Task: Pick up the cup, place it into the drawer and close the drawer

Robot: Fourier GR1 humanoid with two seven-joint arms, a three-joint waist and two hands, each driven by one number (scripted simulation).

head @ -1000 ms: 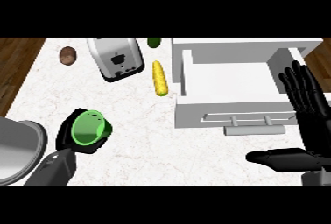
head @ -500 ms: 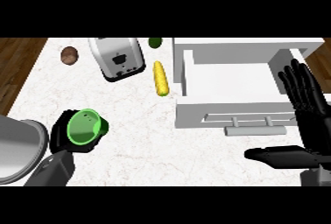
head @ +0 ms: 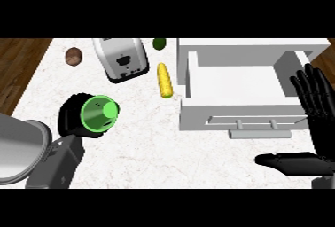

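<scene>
I see left robot hand curled round green cup, cup mouth tipped toward me, well left of drawer. Potato, toaster, corn on desk, all left of drawer. Drawer pulled open, handle facing me. Right robot hand at drawer's right edge, fingers straight up, holding nothing.

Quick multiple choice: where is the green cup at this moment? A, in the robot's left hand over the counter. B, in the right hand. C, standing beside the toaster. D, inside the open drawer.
A: the left hand curls round the green cup above the counter, well left of the open drawer.
</scene>
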